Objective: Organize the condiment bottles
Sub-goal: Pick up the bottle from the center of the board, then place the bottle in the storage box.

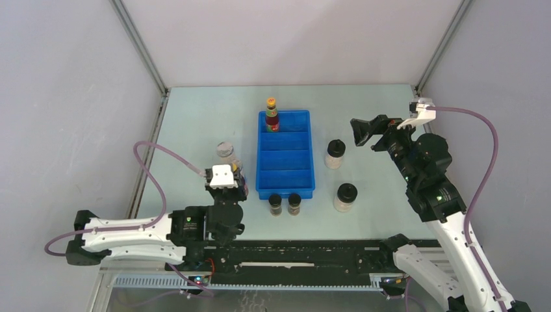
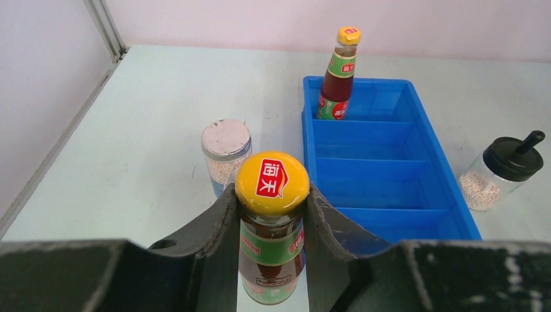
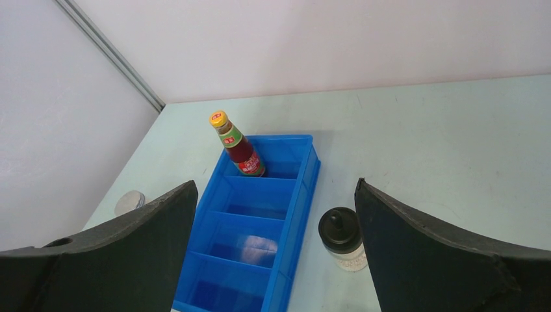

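Note:
My left gripper is shut on a red sauce bottle with a yellow cap, left of the blue tray. The fingers press on its neck just under the cap. A second red sauce bottle stands in the tray's far compartment. One grey-lidded jar stands just beyond the held bottle. Two pale black-lidded jars stand right of the tray. Two tiny dark jars stand at its near end. My right gripper is open and empty, raised right of the tray.
The tray's three nearer compartments hold nothing. Grey walls and metal frame posts close in the table at the left, back and right. The right wrist view shows the tray, the far bottle and one pale jar.

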Available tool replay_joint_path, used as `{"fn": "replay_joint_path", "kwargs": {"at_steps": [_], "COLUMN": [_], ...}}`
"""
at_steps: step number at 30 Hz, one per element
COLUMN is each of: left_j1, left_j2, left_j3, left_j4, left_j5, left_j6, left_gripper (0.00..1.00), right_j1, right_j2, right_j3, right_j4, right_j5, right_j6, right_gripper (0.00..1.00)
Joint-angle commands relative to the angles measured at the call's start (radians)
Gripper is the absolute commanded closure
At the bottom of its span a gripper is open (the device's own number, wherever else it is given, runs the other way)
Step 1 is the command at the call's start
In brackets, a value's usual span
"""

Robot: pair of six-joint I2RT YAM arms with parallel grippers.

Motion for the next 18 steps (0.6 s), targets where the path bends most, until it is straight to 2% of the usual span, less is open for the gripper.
{"fn": "replay_joint_path", "kwargs": {"at_steps": [1,4,12,18], "left_j1": [-0.019,-0.02,-0.017,0.012], "left_j2": [0.014,0.03,0.053,0.106], "left_j3": [0.12,0.149,0.147,0.17], "left_j4": [-0.008,0.014,0.272,0.388], "left_j5": [-0.062,-0.024,0.092,0.197], "left_j6": [0.007,0.05,0.289,0.388], "left_gripper": [1.0,1.0,1.0,1.0], "right_j1": [0.006,0.006,0.006,0.006], "right_j2": [-0.016,-0.019,-0.023,-0.02], "right_j3": [-0.001,-0.001,-0.001,-0.001], "right_j4": [0.014,0.011,0.011,0.008], "right_j5": [-0.001,0.001,0.003,0.01], "right_j6": [-0.006,-0.005,0.0,0.002], "right_gripper": [0.0,0.0,0.0,0.0]}}
